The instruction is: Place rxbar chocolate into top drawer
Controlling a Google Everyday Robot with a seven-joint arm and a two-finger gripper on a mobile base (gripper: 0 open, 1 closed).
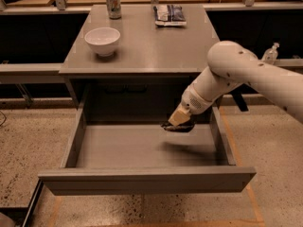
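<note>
My gripper [179, 122] hangs from the white arm over the right rear part of the open top drawer [142, 148]. It is shut on the rxbar chocolate [178, 126], a small dark flat bar that shows just under the tan fingers [179, 117]. The bar is held a little above the grey drawer floor, and its shadow falls on the floor to the right. The drawer is pulled fully out, with its flat front panel [147, 179] nearest the camera.
On the grey table [142, 46] stand a white bowl [102, 40] at the left, a soda can [112, 3] at the back, and a blue-and-white snack bag [169, 14] at the back right. A spray bottle [270, 54] sits at the right. Speckled floor surrounds the drawer.
</note>
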